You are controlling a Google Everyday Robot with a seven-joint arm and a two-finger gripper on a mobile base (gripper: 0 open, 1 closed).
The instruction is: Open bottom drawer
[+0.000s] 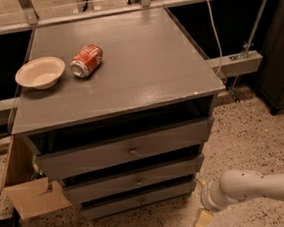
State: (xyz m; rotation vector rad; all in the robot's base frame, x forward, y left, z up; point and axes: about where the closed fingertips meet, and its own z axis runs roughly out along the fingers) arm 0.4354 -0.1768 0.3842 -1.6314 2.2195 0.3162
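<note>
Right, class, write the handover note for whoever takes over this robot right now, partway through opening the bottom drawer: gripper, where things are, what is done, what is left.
Gripper: low near the floor, off the cabinet's front right corner, beside the bottom drawer; holding nothing, not touching it.
Bottom drawer: lowest of three, sitting back under the middle drawer; its knob is mid-front, left of the gripper.
On top: a bowl and a can lying on its side, out of the way.
Done: arm brought down to drawer level.
Left: reach the knob, grip it, pull the drawer out.
</note>
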